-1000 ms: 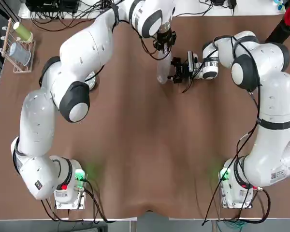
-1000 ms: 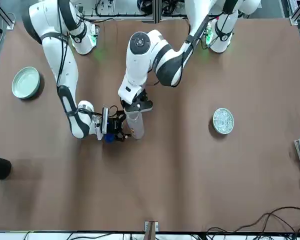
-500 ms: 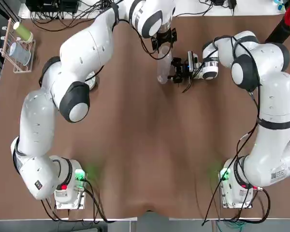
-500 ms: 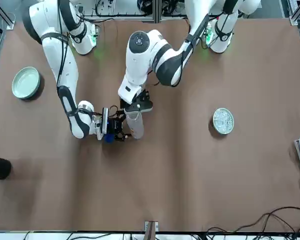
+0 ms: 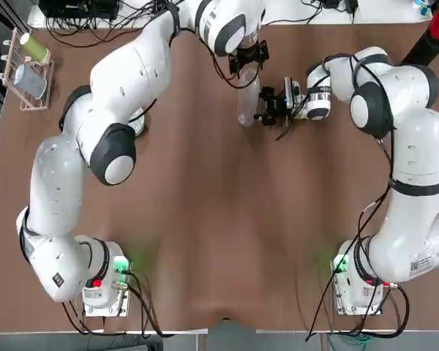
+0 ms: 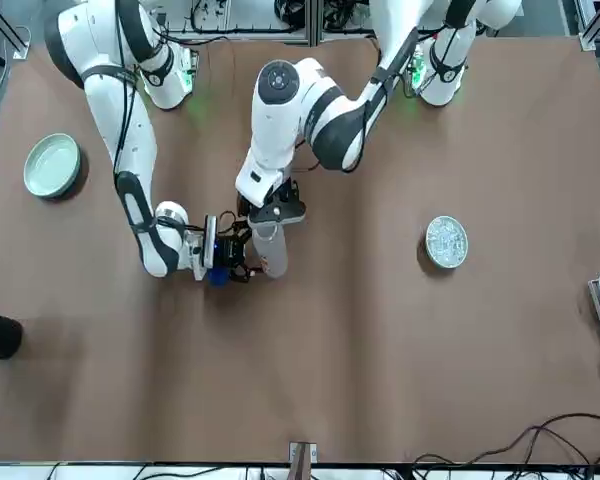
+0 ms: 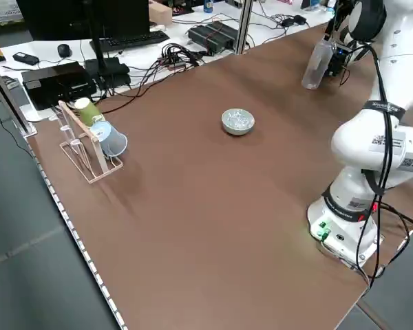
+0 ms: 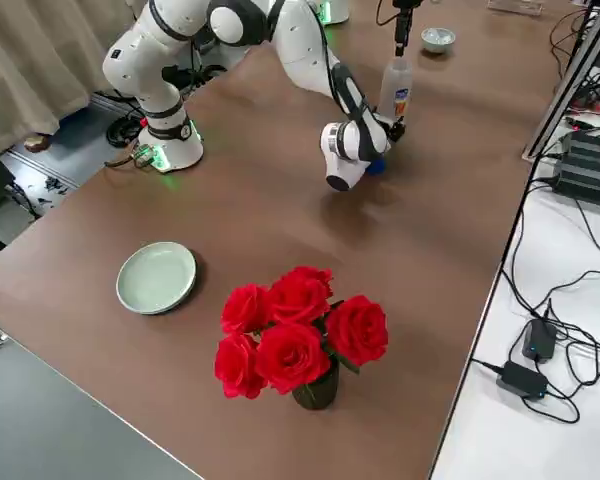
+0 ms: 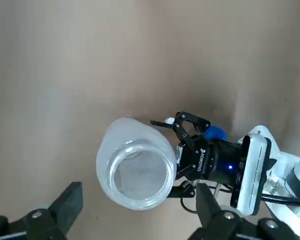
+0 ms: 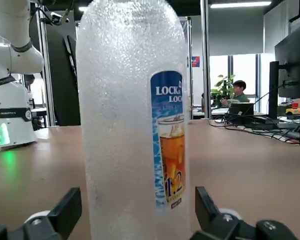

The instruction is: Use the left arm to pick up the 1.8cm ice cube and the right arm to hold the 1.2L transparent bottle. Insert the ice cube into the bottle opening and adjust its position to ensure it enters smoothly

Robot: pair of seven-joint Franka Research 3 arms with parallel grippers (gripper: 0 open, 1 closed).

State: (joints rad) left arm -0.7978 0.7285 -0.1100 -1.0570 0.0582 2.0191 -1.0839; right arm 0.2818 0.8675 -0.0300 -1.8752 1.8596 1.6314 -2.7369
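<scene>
- The bottle is held upright or nearly so by the right gripper, its two fingers set on opposite sides of the wall; the grip is made from the side, across the bottle's long axis.
- The left gripper is placed above the bottle, at its upper end; its fingers are spread wide, and no ice cube can be made out between them.
- The bottle opening is turned towards the left gripper and lies across the gap between its fingers; it is this alignment along the long axis on which any further insertion seems to turn.
- Whether a cube has been dropped inside cannot be told; clear bits are seen in the pale dish, well apart from the bottle and on the left arm's side.
- The release appears to be done; a straight lift along the bottle's axis is probably called for, since the rim could be knocked by sideways travel.
</scene>
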